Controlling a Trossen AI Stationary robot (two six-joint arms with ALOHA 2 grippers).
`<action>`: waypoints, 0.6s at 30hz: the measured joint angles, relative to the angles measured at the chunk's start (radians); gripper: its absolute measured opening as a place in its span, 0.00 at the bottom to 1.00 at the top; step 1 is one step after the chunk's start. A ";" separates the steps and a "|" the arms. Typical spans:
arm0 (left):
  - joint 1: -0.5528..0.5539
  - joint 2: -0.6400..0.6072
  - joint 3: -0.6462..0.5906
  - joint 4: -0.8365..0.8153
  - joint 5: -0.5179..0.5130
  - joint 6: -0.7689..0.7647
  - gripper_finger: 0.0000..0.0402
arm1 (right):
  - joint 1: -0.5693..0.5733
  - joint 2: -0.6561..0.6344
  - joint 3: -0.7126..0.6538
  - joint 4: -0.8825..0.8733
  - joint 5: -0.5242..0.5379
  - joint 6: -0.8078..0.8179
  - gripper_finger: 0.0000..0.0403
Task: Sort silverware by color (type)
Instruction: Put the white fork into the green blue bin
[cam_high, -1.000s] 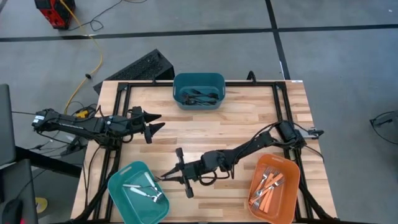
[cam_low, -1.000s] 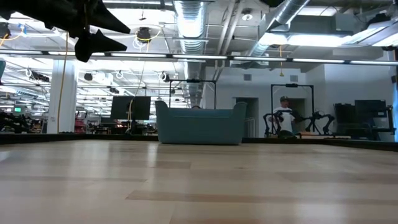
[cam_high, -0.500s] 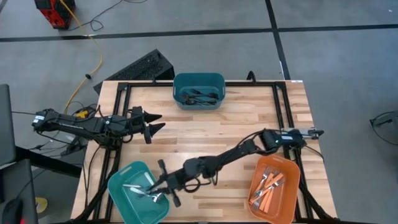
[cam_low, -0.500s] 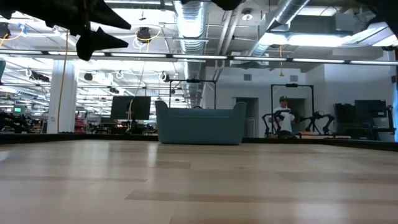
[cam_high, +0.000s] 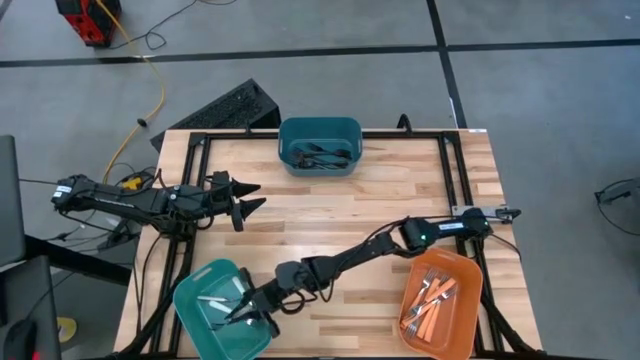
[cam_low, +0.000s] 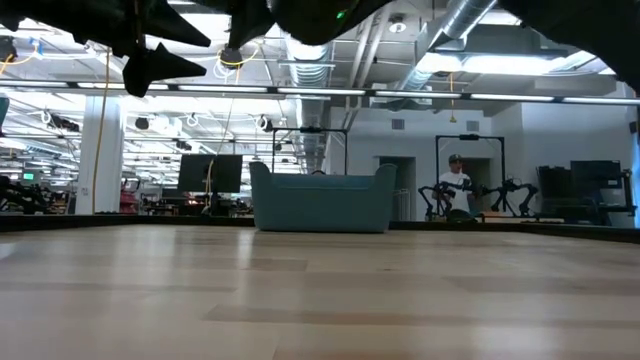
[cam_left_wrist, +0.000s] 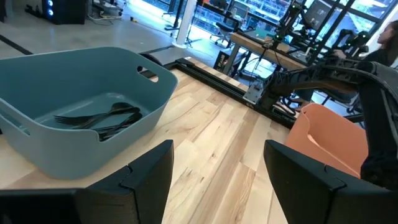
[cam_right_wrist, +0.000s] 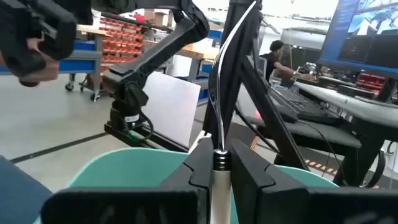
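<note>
Tabletop of pale wood planks (cam_high: 330, 210) lay bare — forks sat in their bins. Right gripper (cam_high: 243, 312), closed on a silver utensil (cam_right_wrist: 222, 118), hung over the near-left teal plastic bin (cam_high: 192, 297); left gripper (cam_high: 243, 205) waited open.

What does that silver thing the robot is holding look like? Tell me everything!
The utensil is thin, shiny and silver-white, like metal or silvery plastic. The right pincer is shut on one end, so the rest sticks straight out past the fingers. Which end is its head I cannot tell. It is over the green bin at the table's near left corner, where other silver pieces lie.
</note>
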 joint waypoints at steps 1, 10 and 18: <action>0.000 0.000 0.000 0.000 0.000 0.000 0.58 | -0.003 0.007 0.009 -0.003 -0.003 0.000 0.14; 0.000 0.000 0.000 0.000 -0.004 -0.001 0.58 | -0.031 0.007 0.013 -0.021 -0.022 0.091 0.14; 0.000 0.000 0.000 0.002 -0.005 -0.004 0.58 | -0.019 0.007 0.013 0.001 0.069 0.132 0.14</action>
